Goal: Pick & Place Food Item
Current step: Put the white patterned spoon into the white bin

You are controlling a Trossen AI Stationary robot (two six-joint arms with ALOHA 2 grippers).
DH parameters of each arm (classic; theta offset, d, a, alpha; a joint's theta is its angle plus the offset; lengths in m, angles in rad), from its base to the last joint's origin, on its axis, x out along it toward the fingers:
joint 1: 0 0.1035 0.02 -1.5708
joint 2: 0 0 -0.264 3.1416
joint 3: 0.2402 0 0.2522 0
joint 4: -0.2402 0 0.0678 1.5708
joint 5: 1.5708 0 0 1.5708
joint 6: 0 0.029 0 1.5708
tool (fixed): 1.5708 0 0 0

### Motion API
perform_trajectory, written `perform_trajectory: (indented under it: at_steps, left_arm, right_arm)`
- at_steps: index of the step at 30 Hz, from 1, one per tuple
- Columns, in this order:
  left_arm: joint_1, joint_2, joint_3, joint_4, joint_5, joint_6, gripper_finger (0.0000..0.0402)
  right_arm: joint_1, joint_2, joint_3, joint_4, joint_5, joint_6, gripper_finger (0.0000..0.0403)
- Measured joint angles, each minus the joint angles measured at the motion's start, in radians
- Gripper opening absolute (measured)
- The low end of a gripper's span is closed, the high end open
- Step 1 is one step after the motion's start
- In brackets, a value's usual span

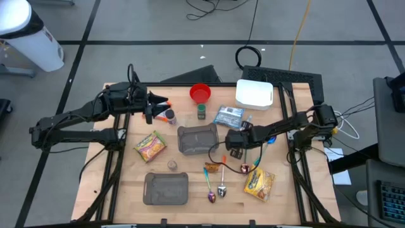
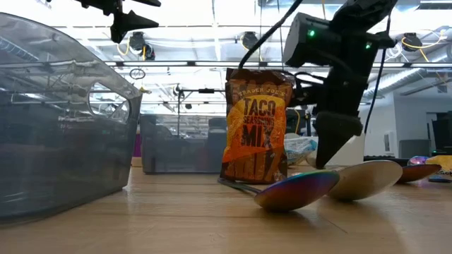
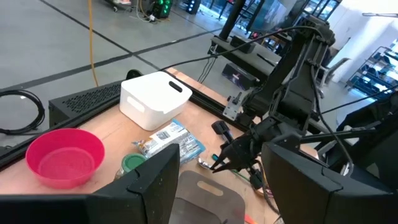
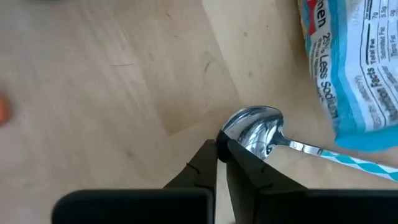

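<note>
My right gripper (image 4: 221, 148) is low over the table, between the grey container (image 1: 197, 139) and the blue-and-white food packet (image 1: 228, 116), and is shut at the bowl of a metal spoon (image 4: 254, 132). The spoon lies on the wood beside the packet (image 4: 348, 68). My left gripper (image 1: 150, 104) hovers open and empty over the table's far left; in its wrist view it looks toward the red bowl (image 3: 65, 155). Other food packets lie on the table: a yellow one (image 1: 150, 145) at the left, a yellow one (image 1: 259, 183) at the near right, and a taco seasoning packet (image 2: 256, 127). My right gripper pinches the rim of the spoon's bowl at its tip end (image 4: 225, 138) between its two fingertips. The fingers come slanting down across the spoon's length. The spoon's handle (image 4: 311, 148) lies on the table by the blue packet.
A white box (image 1: 254, 94), a green-lidded jar (image 1: 201, 112) and a second grey container (image 1: 166, 189) stand on the table. Two coloured spoons (image 1: 215, 187) lie near the front edge. Bare wood shows at the near left.
</note>
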Motion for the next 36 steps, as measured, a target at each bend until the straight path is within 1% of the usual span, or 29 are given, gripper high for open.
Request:
perform_trajectory:
  at_steps: [8,10,13,18,21,27,32,36]
  left_arm:
    - [0.0,0.0,0.0,-0.001,-0.001,0.017,0.0237]
    - [0.0,0.0,0.0,-0.001,-0.001,0.022,0.0237]
    - [0.0,0.0,0.0,-0.002,-0.001,0.029,0.0237]
    - [0.0,0.002,0.0,-0.008,-0.002,0.069,0.0237]
    - [0.0,0.022,0.0,-0.008,-0.002,0.087,0.0237]
    - [0.0,0.1,0.0,0.004,0.006,0.079,0.0237]
    - [-0.014,0.194,0.0,0.023,0.077,0.078,0.0237]
    - [-0.041,0.266,-0.001,0.107,0.12,0.061,0.0237]
  right_arm:
    - [0.025,-0.139,0.0,-0.013,-0.013,0.064,0.0002]
    - [0.027,-0.187,0.0,-0.016,-0.035,0.094,0.0001]
    - [0.028,-0.26,0.0,0.006,-0.065,0.157,0.0]
    - [0.034,-0.385,0.0,0.066,-0.06,0.253,0.0002]
    - [0.028,-0.433,0.0,0.117,-0.058,0.296,0.0002]
    - [0.018,-0.479,0.0,0.221,-0.057,0.344,0.0003]
    - [0.019,-0.484,0.0,0.234,-0.053,0.354,0.0002]
    - [0.017,-0.484,0.0,0.29,-0.056,0.333,0.0002]
